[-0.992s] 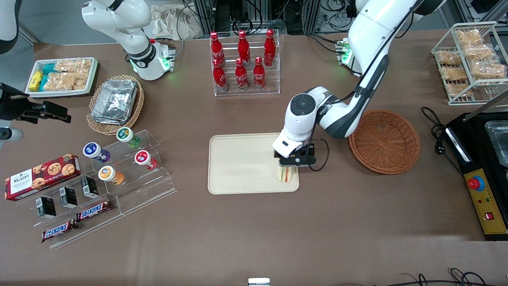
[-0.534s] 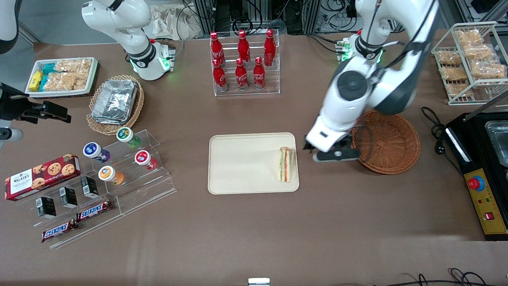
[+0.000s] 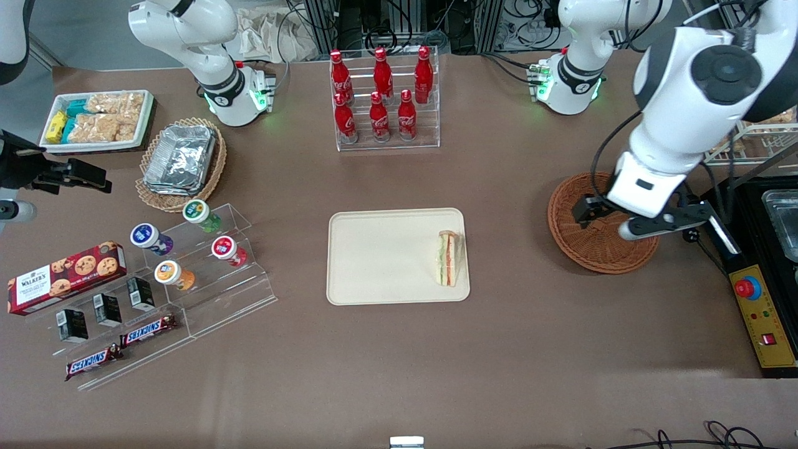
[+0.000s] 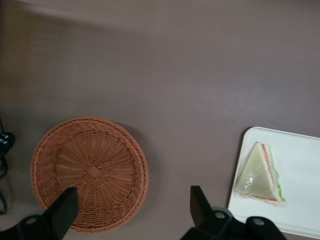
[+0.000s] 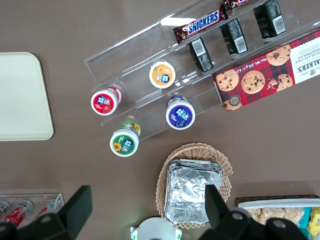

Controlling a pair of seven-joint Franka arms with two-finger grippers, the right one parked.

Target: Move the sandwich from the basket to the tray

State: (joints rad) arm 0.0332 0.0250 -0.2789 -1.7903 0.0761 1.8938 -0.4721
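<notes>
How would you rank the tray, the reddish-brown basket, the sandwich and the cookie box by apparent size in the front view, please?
1. tray
2. basket, partly covered by the open gripper above it
3. cookie box
4. sandwich

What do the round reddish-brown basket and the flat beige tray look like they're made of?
Round reddish-brown basket: woven wicker, matte; strands radiate from a square centre. Flat beige rectangular tray: likely moulded plastic, smooth, faint sheen, rounded corners; the triangular sandwich rests on it. The gripper, open and holding nothing, hangs above the basket.
</notes>
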